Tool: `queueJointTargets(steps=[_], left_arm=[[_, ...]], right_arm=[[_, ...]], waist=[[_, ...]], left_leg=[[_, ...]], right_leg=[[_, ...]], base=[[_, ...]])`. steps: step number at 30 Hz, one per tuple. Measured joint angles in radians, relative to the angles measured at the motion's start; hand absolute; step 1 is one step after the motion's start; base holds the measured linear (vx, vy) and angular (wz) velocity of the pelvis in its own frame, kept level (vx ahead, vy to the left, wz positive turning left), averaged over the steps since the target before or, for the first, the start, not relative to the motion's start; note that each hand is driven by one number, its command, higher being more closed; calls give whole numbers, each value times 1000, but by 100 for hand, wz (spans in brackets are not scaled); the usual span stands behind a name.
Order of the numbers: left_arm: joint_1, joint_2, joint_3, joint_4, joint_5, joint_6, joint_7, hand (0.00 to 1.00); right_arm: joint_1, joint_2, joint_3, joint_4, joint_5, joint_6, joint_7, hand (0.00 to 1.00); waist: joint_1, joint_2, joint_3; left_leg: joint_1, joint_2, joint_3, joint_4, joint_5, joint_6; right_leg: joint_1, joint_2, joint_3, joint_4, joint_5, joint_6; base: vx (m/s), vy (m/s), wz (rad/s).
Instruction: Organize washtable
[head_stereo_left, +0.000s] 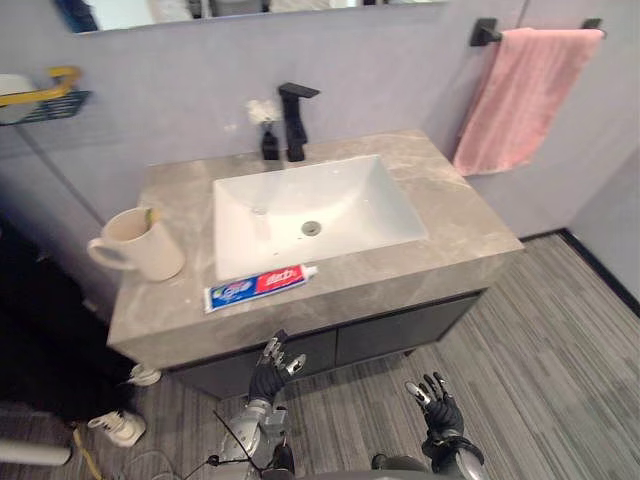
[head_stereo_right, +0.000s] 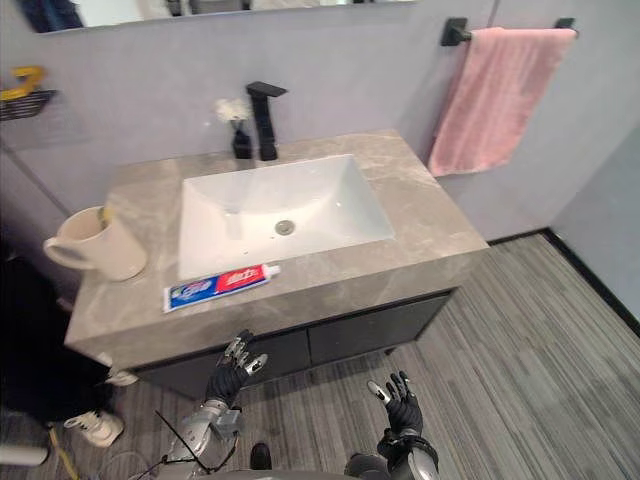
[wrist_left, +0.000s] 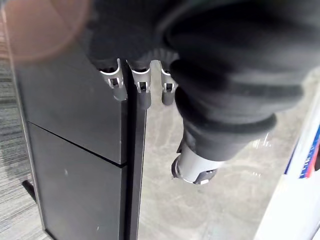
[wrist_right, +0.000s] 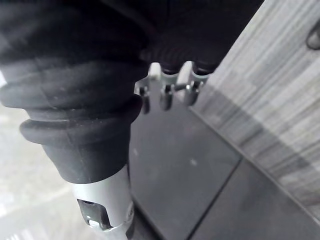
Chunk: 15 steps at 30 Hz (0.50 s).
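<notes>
On the far left of the grey marble tabletop (head_stereo_left: 465, 235) stands a cream ceramic mug (head_stereo_left: 140, 248), its handle turned outward and a slim yellowish stick (head_stereo_left: 150, 214), too small to identify, leaning inside it. Near the mug's right but apart from it, a blue, red and white toothpaste tube (head_stereo_left: 258, 286) lies flat between the tabletop's front edge and the white rectangular basin (head_stereo_left: 320, 205).

Below that edge, the robot's left hand (head_stereo_left: 272, 365) hangs before the dark cabinet front (head_stereo_left: 400, 335), fingers loosely extended and holding nothing. Behind the basin rises a black tap (head_stereo_left: 295, 120). Further right and lower, the right hand (head_stereo_left: 437, 400) hovers over the striped grey floor (head_stereo_left: 560, 350), fingers spread and likewise empty. A pink towel (head_stereo_left: 520, 95) hangs on its rail at the far right.

The tidying looks to be at its opening step, with nothing grasped. The loose tube seems the likeliest first target. The left hand is nearest, and would need to rise above the tabletop edge, come down over the tube and close across its narrow width, probably to stand it in the mug.
</notes>
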Motion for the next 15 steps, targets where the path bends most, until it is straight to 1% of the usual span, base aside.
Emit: queueJointTargets(steps=[1, 2, 3, 4, 6, 7, 8, 9, 10, 11, 12, 13, 14, 15], left_arm=[[-1, -8, 1, -6, 0, 0, -1, 0], [5, -25, 0, -7, 0, -1, -1, 0], [14, -32, 0, -8, 0, -2, -2, 0], [25, -45, 6, -8, -1, -1, -2, 0], [42, -44, 39, -43, -10, 1, 0, 0], [42, -45, 53, -52, -12, 0, 0, 0], [40, -49, 92, -67, -24, 0, 5, 0], [41, -52, 103, -69, -31, -1, 14, 0], [43, -55, 123, -68, -32, 1, 32, 0], [52, -66, 128, -68, -34, 2, 45, 0], [63, -70, 130, -67, -43, 4, 50, 0], [65, -69, 132, -65, -46, 4, 50, 0], [64, -75, 137, -61, -50, 3, 50, 0], [71, -83, 135, -40, -50, 5, 49, 0]], right_arm=[[-1, 9, 5, 5, 0, 0, -1, 0], [1, -1, 10, 7, -1, -1, -1, 0], [-3, -11, 18, 0, -1, -2, -1, 0], [-2, -32, 38, 7, -3, -1, -2, 0], [8, -31, 86, 4, -21, 0, -2, 0], [10, -29, 91, 3, -26, 1, -2, 0], [15, -24, 110, -5, -31, 1, -2, 0], [15, -15, 110, -8, -30, 1, -3, 0], [14, -10, 105, -27, -30, 0, -5, 0], [12, -12, 102, -33, -29, 0, -8, 0], [14, -16, 94, -36, -27, 1, -22, 0], [20, -9, 92, -45, -27, -2, -23, 0], [22, 0, 82, -52, -27, -5, -24, 0], [18, -5, 75, -34, -26, 0, -31, 0]], waist=[[0, -27, -2], [10, -35, -2], [19, -16, -9], [24, 13, -13], [37, -4, -16], [42, 0, -10], [53, -31, -4], [62, -36, -1], [66, -35, 12], [68, -18, 13], [69, -25, 11], [67, -55, 5], [67, -38, 10], [66, -27, 10]], left_leg=[[-13, -17, -22, 20, -8, -2], [-97, -49, -42, 214, -25, 27], [-128, -49, -54, 285, -65, 43], [-143, -48, -96, 267, -102, 56], [-145, -95, -177, 200, -78, 53], [-151, -103, -197, 188, -78, 53], [-147, -117, -214, 173, -77, 54], [-159, -119, -208, 188, -74, 60], [-210, -111, -157, 295, -96, 91], [-218, -92, -109, 311, -108, 103], [-180, -93, -59, 254, -111, 106], [-174, -98, -35, 248, -109, 112], [-212, -82, -7, 351, -113, 125], [-195, -84, 0, 341, -110, 123]], right_leg=[[-10, -31, -17, -15, 0, -8], [-9, -63, -56, -25, 2, -9], [-3, -52, -69, -32, 1, -8], [7, -41, -102, -36, 5, 0], [22, -57, -140, -29, 2, 2], [25, -61, -159, -29, 0, 0], [37, -85, -221, -36, -1, -4], [48, -98, -250, -42, 0, -5], [67, -104, -307, -41, -4, 0], [86, -101, -331, -36, -12, 12], [106, -122, -335, -52, -19, 13], [114, -144, -337, -69, -19, 11], [114, -147, -351, -57, -24, 20], [114, -145, -339, -42, -38, 39]], base=[[-249, 33, 128], [-118, 44, 101], [-82, 26, 112], [-72, 13, 127], [-85, 32, 148], [-45, 3, 157], [-34, 43, 139], [-71, 88, 152], [-49, 97, 101], [15, 73, 92], [43, 28, 57], [79, 140, 49], [64, 137, 26], [81, 149, 15]])
